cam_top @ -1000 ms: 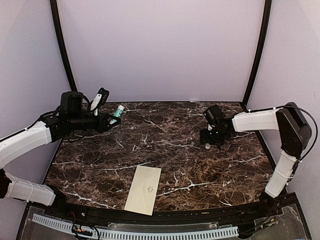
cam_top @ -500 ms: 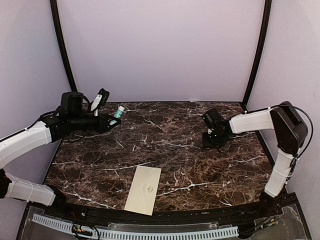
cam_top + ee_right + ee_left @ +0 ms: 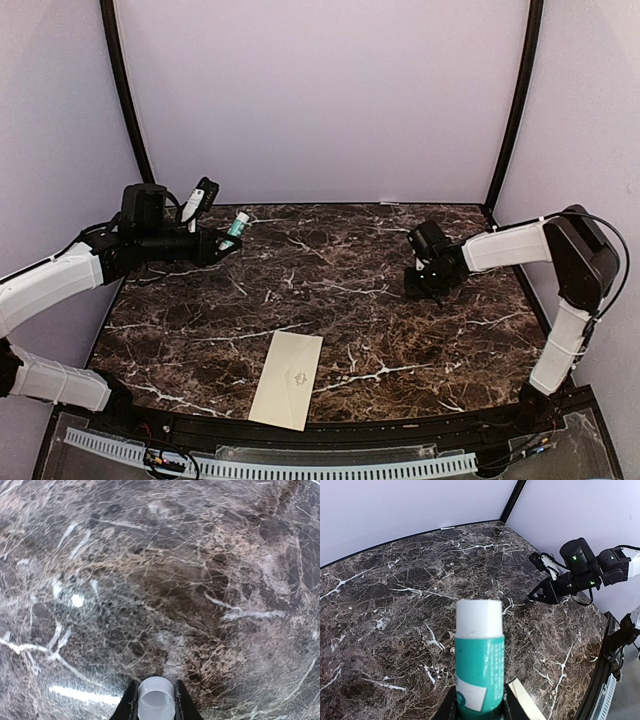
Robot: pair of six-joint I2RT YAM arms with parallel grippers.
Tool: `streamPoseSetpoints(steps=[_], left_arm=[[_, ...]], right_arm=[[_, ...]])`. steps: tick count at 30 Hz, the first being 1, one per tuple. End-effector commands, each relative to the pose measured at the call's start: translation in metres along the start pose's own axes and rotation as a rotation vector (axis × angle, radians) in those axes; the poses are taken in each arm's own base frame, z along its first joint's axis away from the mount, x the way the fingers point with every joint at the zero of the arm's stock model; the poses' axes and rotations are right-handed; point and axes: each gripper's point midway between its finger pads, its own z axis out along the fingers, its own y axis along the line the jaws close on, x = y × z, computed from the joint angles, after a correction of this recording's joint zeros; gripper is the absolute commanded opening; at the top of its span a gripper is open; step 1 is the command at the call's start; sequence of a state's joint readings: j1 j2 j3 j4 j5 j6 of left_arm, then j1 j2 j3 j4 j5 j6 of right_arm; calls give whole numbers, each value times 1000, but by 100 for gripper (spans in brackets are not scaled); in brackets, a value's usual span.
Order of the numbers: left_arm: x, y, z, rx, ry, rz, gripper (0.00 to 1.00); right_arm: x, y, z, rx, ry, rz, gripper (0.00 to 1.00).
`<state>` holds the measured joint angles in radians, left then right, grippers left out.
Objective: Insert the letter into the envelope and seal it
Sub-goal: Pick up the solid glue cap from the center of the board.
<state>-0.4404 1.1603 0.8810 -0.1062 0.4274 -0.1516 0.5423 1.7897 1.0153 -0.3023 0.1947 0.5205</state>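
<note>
top view: the left gripper [image 3: 224, 241] is closed on a teal glue stick [image 3: 236, 224], holding it above the tabletop [image 3: 330, 255] with the white end pointing away from the wrist. the right gripper [image 3: 420, 291] is down at the tabletop. what it has between its fingers is too small to make out here. the envelope [image 3: 288, 378] lies flat, well apart from both grippers, back toward the arm bases and roughly between them, its emblem face up. no flap shows, so i cannot tell whether it is sealed or whether the letter is inside.

left wrist view: the glue stick stands straight out ahead of the gripper, clamped low on its teal body. a pale corner of the envelope shows just below and to the right of the fingers. the right gripper is far ahead across the tabletop.

right wrist view: the fingers are pinched on a small white cap [image 3: 156, 700], its open end facing the camera, with bare tabletop ahead of it.

risks, as i judge them: the cap is small and round, so a grip that is slightly off centre could squirt it out and send it rolling. the glue stick is held low, so pressing its tip on paper could tilt it in the fingers. the envelope sits near the front edge, and a sideways push could slide it off.
</note>
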Motion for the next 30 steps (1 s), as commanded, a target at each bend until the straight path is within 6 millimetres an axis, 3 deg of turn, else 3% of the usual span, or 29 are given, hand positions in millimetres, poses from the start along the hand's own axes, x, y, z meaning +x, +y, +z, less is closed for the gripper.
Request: streamPoseSetpoints(steps=[1, 3, 7, 12, 16, 24, 30], left_arm=[[-5, -4, -8, 4, -21, 24, 0], [-5, -4, -8, 6, -22, 26, 0], [-5, -5, -8, 11, -23, 29, 0], [-4, -6, -8, 17, -19, 26, 0], [-3, -7, -7, 23, -16, 26, 0], [-2, -5, -6, 19, -11, 24, 0], [-2, -7, -6, 29, -10, 23, 0]], right_arm=[[-8, 16, -21, -120, -38, -17, 10], [-4, 35, -36, -236, -32, -41, 9], [24, 78, -71, -498, 25, -96, 11], [87, 120, -102, -718, 175, -164, 12], [124, 145, -117, -833, 260, -186, 12], [166, 177, -114, -892, 386, -246, 15], [172, 187, -101, -868, 416, -265, 16]])
